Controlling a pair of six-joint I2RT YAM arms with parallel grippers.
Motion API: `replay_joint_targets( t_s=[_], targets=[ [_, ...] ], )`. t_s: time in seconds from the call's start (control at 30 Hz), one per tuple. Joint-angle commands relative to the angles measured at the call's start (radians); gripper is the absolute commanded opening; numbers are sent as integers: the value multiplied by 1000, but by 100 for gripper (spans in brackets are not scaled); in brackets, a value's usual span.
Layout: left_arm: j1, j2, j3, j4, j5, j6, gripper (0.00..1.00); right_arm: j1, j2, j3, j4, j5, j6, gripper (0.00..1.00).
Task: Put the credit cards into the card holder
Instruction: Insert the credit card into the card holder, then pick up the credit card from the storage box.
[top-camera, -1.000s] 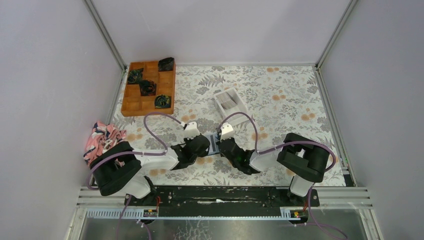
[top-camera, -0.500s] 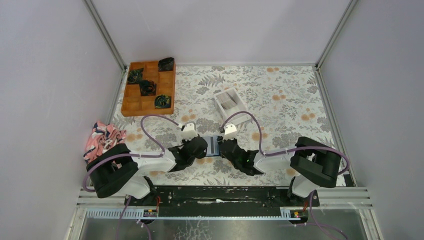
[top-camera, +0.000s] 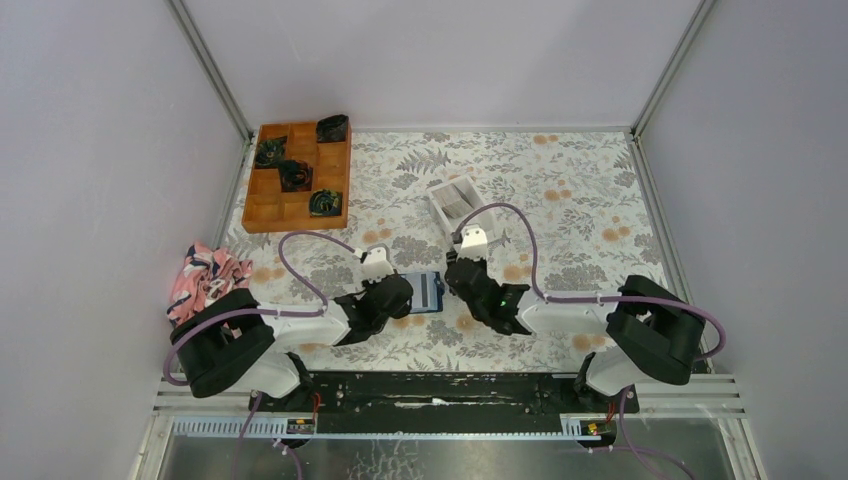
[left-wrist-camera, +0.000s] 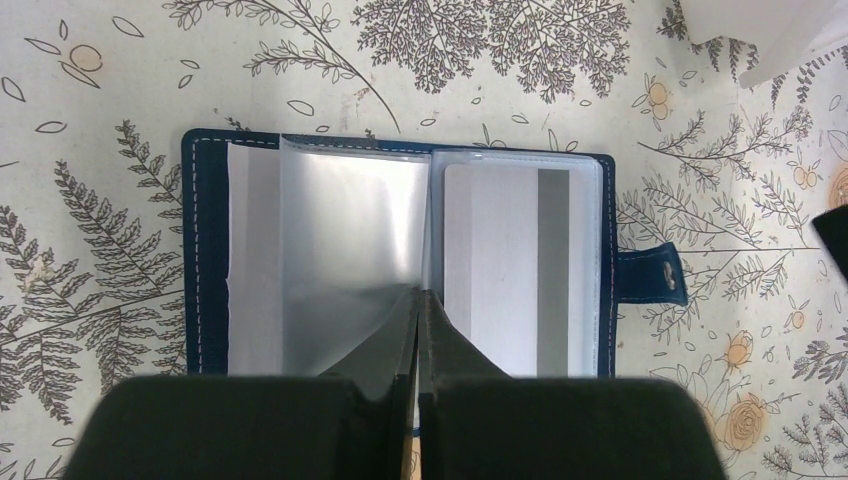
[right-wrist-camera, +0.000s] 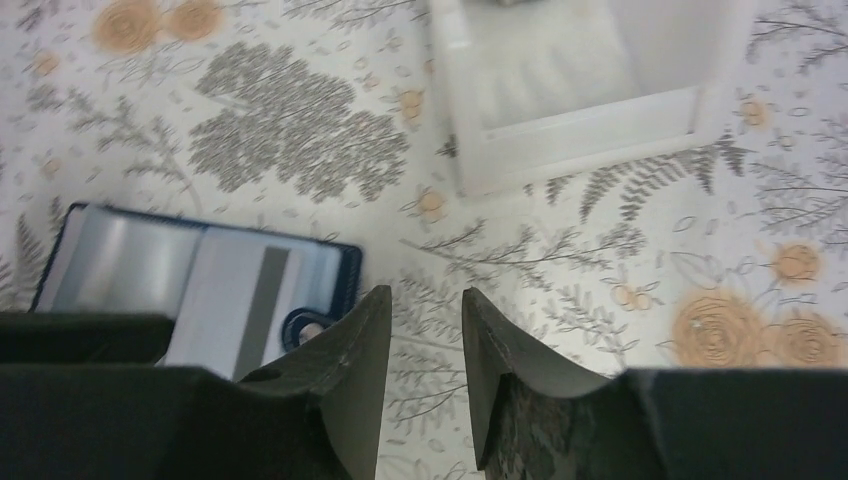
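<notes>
One credit card (left-wrist-camera: 490, 270) sits in the open card holder (left-wrist-camera: 330, 230), flat on the tablecloth (left-wrist-camera: 100, 100), where the low-stretched left gripper (left-wrist-camera: 417, 295) presses its closed jaws, while the right gripper (right-wrist-camera: 425, 300) hovers just beside it, jaws apart, empty.

Standing here, I can read no text, number, brand or sign on anything. The pale grey-white plastic card (left-wrist-camera: 500, 270) lies in the right pocket of the open dark navy folding card holder (left-wrist-camera: 205, 260), just ahead of the left gripper (left-wrist-camera: 417, 300). It shows only a plain grey stripe, and any print on it is too faint to tell.
</notes>
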Motion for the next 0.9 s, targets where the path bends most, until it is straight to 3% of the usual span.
replay_joint_targets(
  t_s=[0.0,0.1,0.17,0.37,0.53,0.7,0.87],
  targets=[
    [-5,7,-33,-40,-2,13,0,-49,-47,35,-40,31,-11,40],
    [-4,15,-32,-32,1,19,0,-58,-51,79,-25,8,-88,42],
    [-5,22,-29,-32,2,24,0,-85,-31,174,-100,-3,-143,45],
    [-5,18,-40,-21,8,27,2,-247,39,425,-228,-140,-237,58],
    [-5,23,-36,-14,14,44,16,-362,149,614,-324,-327,-278,64],
    [-4,13,-24,-25,13,49,40,-437,246,695,-334,-463,-285,64],
    [-4,-17,-16,-62,-7,50,45,-490,306,732,-320,-549,-270,65]
  ],
)
